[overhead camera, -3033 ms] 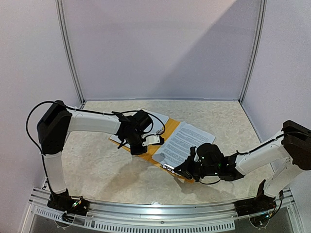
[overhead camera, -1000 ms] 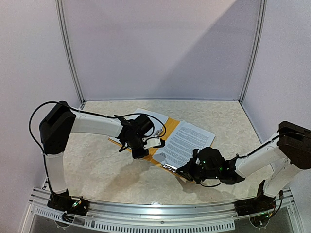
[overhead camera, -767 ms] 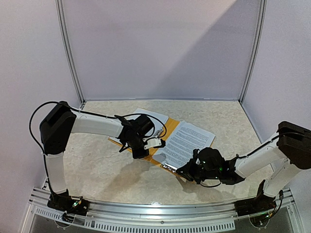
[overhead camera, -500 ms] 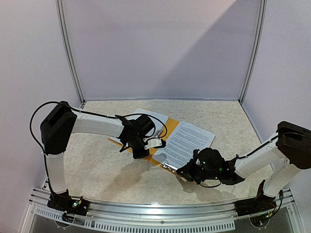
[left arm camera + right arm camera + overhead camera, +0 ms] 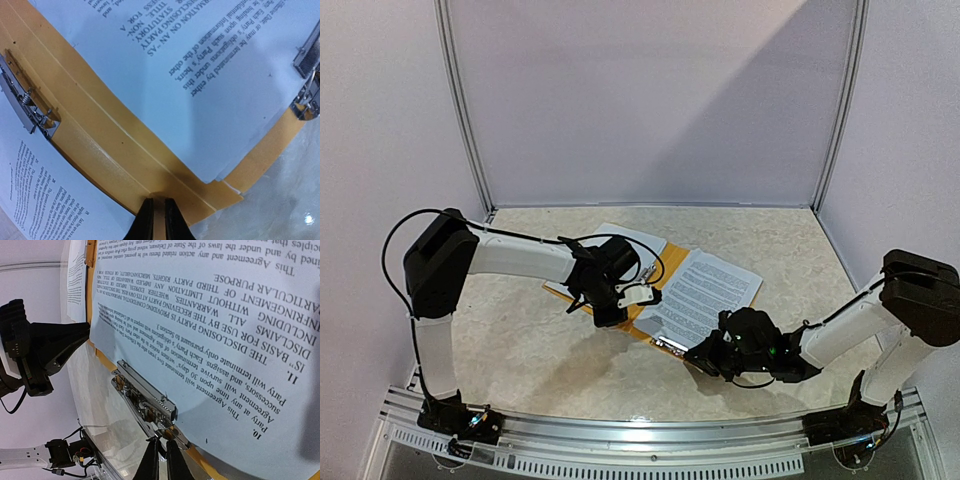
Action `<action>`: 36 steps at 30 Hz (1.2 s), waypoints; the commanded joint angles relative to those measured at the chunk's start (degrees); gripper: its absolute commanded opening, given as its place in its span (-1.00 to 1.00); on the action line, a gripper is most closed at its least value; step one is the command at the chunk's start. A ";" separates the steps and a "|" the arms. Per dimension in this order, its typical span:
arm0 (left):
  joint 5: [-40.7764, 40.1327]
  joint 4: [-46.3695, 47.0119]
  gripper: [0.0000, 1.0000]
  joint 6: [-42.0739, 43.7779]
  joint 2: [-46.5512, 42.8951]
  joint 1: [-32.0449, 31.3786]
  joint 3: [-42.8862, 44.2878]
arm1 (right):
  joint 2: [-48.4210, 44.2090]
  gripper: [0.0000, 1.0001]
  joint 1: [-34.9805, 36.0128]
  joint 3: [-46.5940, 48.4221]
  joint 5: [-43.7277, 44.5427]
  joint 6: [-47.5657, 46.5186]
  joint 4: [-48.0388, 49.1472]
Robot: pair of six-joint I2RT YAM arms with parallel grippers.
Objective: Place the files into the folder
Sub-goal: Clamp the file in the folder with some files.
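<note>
At the folder's near edge, the left wrist view gives us the left gripper (image 5: 159,202) nearly closed, pinching the orange folder (image 5: 102,147); the top view hides that. We see the right gripper (image 5: 161,441) all but closed, tips at the metal clip (image 5: 146,396); any grip is unclear. The files (image 5: 210,315) lie on the open folder on the table (image 5: 510,340).

**Right wrist view: sheet, clip and folder edge.**
A white printed paper sheet (image 5: 210,330) fills most of the frame, its black text reading upside down. It lies on an orange-yellow plastic folder (image 5: 90,254), which shows only as a thin border. A silver metal spring clip (image 5: 146,399) sits along that border on the pale marbled table (image 5: 107,417) side. The right gripper (image 5: 160,446) has its black fingers drawn close together, with the tips at the clip's near end. The black left gripper (image 5: 85,335) points at the folder's far-left edge, just beside a second printed sheet (image 5: 75,275).
</note>
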 commanded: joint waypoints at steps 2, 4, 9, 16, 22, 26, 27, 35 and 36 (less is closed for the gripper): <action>1.12 -2.93 -0.76 0.43 2.94 -1.15 -0.29 | 3.76 -0.87 -1.16 -3.08 4.08 0.19 -20.87; 1.14 -2.93 -0.76 0.52 2.97 -1.24 -0.34 | 4.20 -0.86 -1.14 -3.72 4.02 1.03 -20.58; 1.14 -2.94 -0.76 0.53 2.99 -1.24 -0.26 | 6.44 -0.85 -1.15 -4.22 3.33 2.64 -20.65; 1.14 -3.14 -0.76 0.57 3.09 -1.33 -0.17 | 9.88 -0.85 -1.22 -3.31 1.60 2.50 -21.98; 1.14 -3.20 -0.76 0.61 3.17 -1.33 -0.08 | 10.03 -0.85 -1.19 -2.95 -2.44 1.61 -24.05; 1.12 -3.31 -0.76 0.61 3.43 -1.33 0.03 | 8.84 -0.82 -1.15 -0.37 -2.76 -0.74 -31.77; 1.14 -3.35 -0.76 0.61 3.39 -1.33 0.07 | 8.97 -0.81 -1.18 -0.10 -2.53 -0.95 -33.48; 1.14 -3.62 -0.76 0.61 3.70 -1.41 0.27 | 11.85 -0.83 -1.14 4.40 -1.33 -4.15 -43.48; 1.14 -3.69 -0.76 0.61 3.71 -1.41 0.34 | 11.83 -0.83 -1.14 5.05 -1.33 -4.63 -44.56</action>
